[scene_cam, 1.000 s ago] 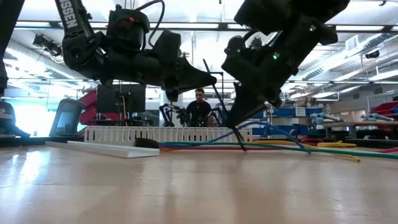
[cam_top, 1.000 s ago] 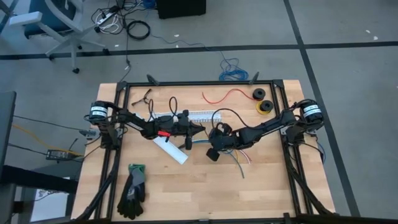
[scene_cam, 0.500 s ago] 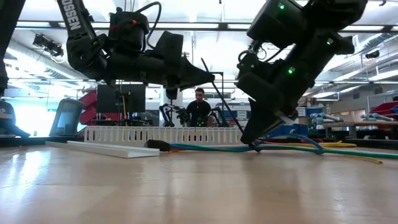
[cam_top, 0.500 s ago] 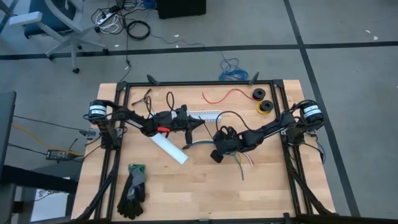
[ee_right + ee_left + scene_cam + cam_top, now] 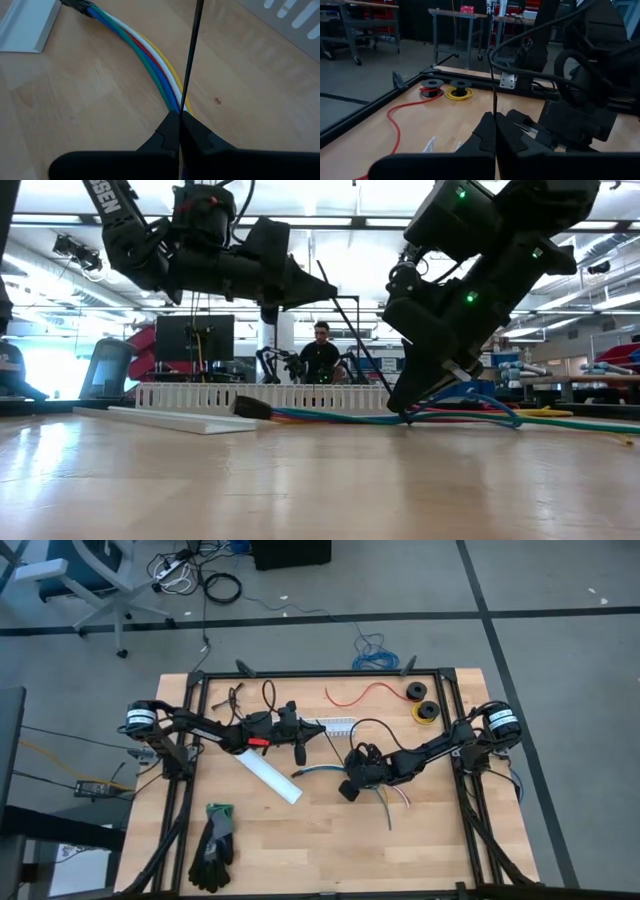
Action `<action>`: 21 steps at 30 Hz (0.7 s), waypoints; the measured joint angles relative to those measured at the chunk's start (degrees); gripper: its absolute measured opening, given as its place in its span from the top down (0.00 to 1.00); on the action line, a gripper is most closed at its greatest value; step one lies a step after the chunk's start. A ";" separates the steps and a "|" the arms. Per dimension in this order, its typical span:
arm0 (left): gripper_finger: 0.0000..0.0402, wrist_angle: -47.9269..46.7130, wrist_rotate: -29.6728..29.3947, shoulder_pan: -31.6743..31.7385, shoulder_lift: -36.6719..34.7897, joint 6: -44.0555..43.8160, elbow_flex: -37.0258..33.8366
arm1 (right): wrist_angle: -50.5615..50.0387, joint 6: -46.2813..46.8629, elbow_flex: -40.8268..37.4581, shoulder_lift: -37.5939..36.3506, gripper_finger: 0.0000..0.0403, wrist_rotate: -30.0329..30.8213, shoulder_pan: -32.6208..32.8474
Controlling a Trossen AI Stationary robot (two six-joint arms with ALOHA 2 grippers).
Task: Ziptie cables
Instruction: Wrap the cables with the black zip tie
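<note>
On the table (image 5: 420, 840), right fingers (image 5: 165, 134) pinch the zip tie at the cables (image 5: 145, 60).

**Crowded middle, open front**

The bare table (image 5: 300, 850) toward the near edge gives free passage, broken only by the gloves (image 5: 213, 845) at the left. Mid-table is blocked: the right gripper (image 5: 348, 780) sits low on the cables (image 5: 322, 770), with the white channel (image 5: 328, 725) and white lid (image 5: 268, 776) just beside. The spools (image 5: 420, 702) and red wire (image 5: 362, 693) clutter the far right corner.
</note>
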 joint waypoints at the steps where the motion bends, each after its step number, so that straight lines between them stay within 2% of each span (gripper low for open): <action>1: 1.00 -0.34 -0.06 0.02 -0.16 0.02 0.00 | 0.00 -0.02 -0.02 0.00 1.00 0.04 0.00; 16: 1.00 -1.92 -0.65 0.35 -1.81 1.40 -0.02 | -0.04 0.91 0.00 0.00 1.00 0.44 0.08; 21: 0.95 -3.57 2.21 0.47 -1.94 -0.45 0.04 | 3.19 -1.39 -0.24 0.16 1.00 0.37 0.20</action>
